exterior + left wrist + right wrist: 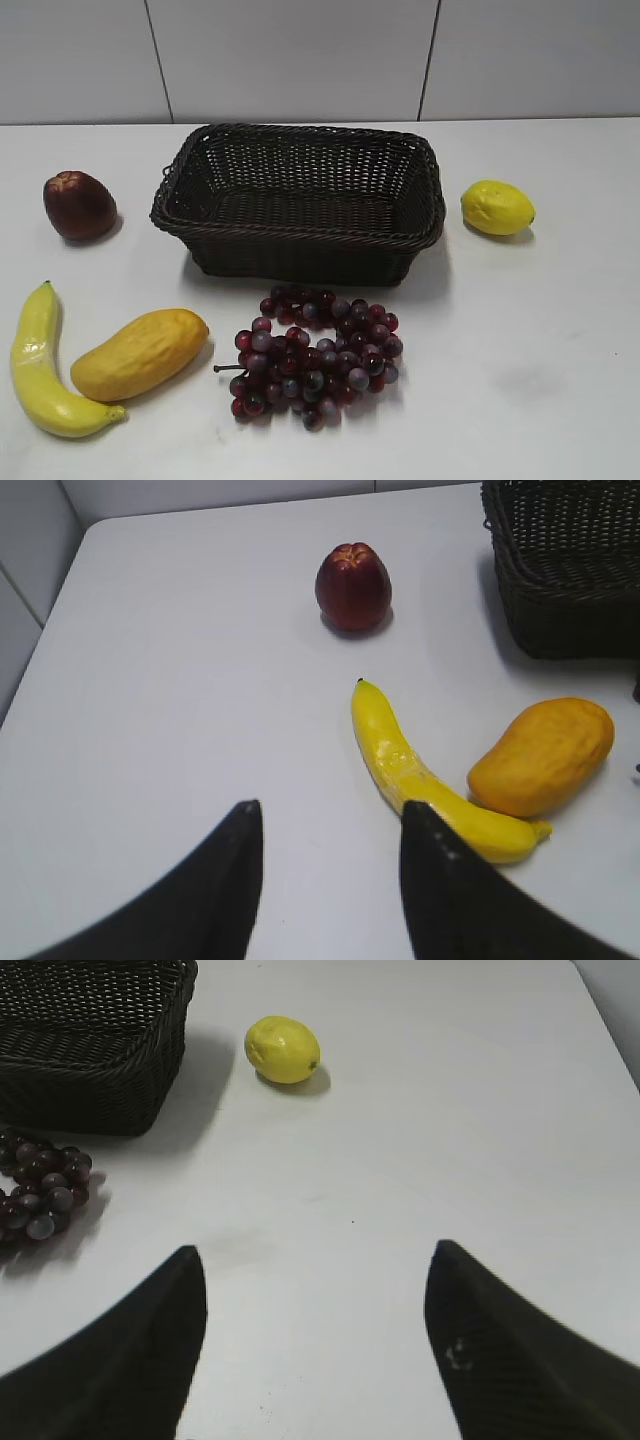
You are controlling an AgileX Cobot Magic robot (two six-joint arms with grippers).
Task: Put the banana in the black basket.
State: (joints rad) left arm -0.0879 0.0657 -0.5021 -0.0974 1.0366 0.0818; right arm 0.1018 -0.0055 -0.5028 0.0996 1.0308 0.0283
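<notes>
The banana [36, 365] lies on the white table at the front left, curved, pale yellow; it also shows in the left wrist view [415, 775]. The black basket [300, 235] stands empty at the middle back; its corner shows in the left wrist view [560, 580] and the right wrist view [90, 1050]. My left gripper [330, 810] is open and empty above the table, its right finger overlapping the banana's near end in the picture. My right gripper [315, 1255] is open and empty over bare table. Neither gripper shows in the exterior view.
A plump yellow-orange mango-like fruit [140, 352] [542, 757] lies right beside the banana. A dark red apple [78, 205] sits left of the basket [352, 586]. Purple grapes [315, 355] lie before the basket [40, 1185]. A lemon [497, 207] sits at its right [283, 1049].
</notes>
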